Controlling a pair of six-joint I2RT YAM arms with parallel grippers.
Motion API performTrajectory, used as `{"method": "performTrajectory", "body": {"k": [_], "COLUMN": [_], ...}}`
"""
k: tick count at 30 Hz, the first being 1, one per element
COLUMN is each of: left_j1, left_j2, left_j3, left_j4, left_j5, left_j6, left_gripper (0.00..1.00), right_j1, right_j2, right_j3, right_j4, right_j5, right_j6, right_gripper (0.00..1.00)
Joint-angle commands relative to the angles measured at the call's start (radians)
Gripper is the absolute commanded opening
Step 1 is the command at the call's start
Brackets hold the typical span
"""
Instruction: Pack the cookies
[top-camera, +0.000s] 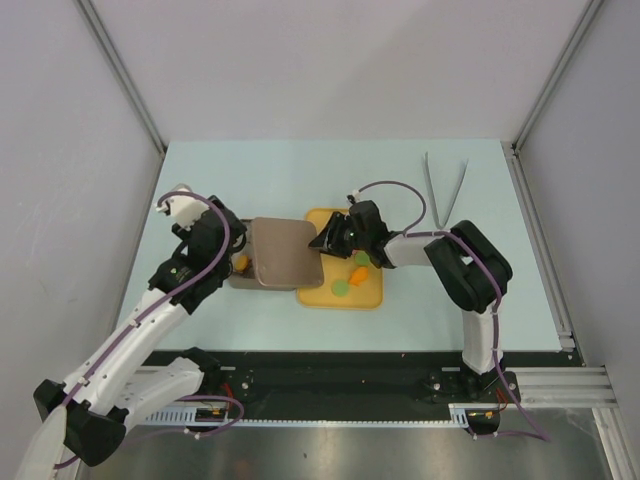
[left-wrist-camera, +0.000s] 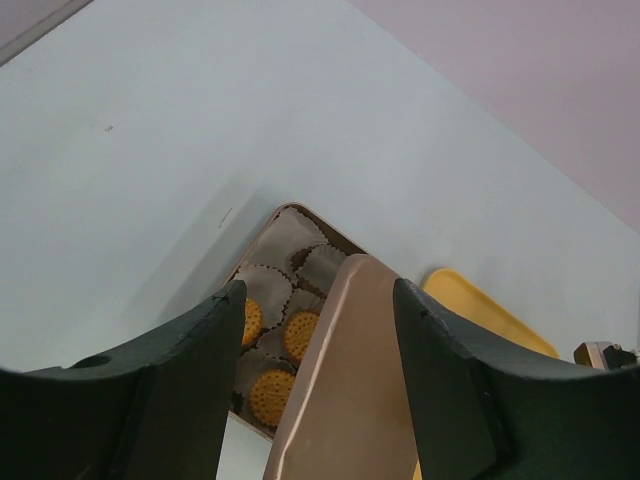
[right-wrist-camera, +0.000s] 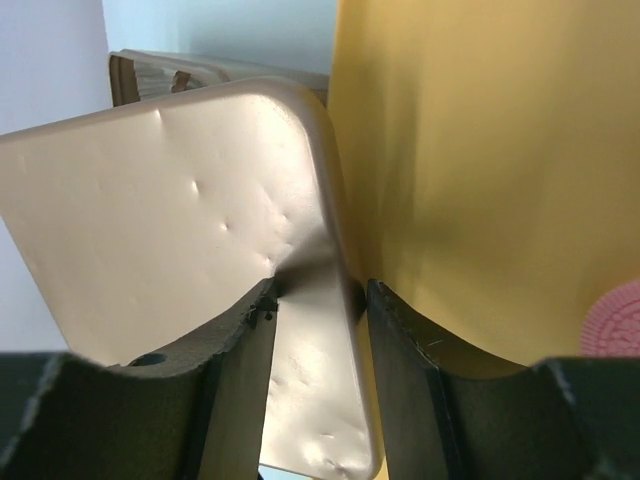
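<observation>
A tan box left of centre holds orange cookies in white paper cups. Its tan lid lies tilted over it, leaving the left side uncovered. My left gripper is at the box's left side, open, with nothing between its fingers. My right gripper is open and straddles the lid's right edge. More cookies, orange, green and pink, lie on the yellow tray.
Metal tongs lie at the back right of the pale blue table. The yellow tray sits right against the box. Grey walls with metal rails close in the table on three sides.
</observation>
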Motion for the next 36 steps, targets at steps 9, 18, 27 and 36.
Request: {"method": "performTrajectory", "body": {"k": [9,18,27,36], "left_j1": [-0.003,-0.005,-0.003,-0.003], "left_j2": [-0.007,-0.015,-0.029,-0.035], "left_j3": [-0.017,-0.019,-0.020,-0.028], "left_j4": [0.003,-0.012,-0.012,-0.006], "left_j5": [-0.004,-0.001,-0.008,-0.008], "left_j6": [0.000,-0.009,-0.002,0.004], "left_gripper": [0.66,0.66,0.66,0.66], "right_j1": [0.050,0.066,0.073,0.081], "right_j2": [-0.035,-0.044,0.005,0.046], "right_j3": [0.043,0.043,0.043,0.033], "right_j4": [0.080,0.109,0.191,0.331], "right_j5": [-0.026,0.000,-0.014,0.001], "right_j6": [0.120,0.192,0.264,0.310], "right_gripper": [0.46,0.42,0.20,0.09]}}
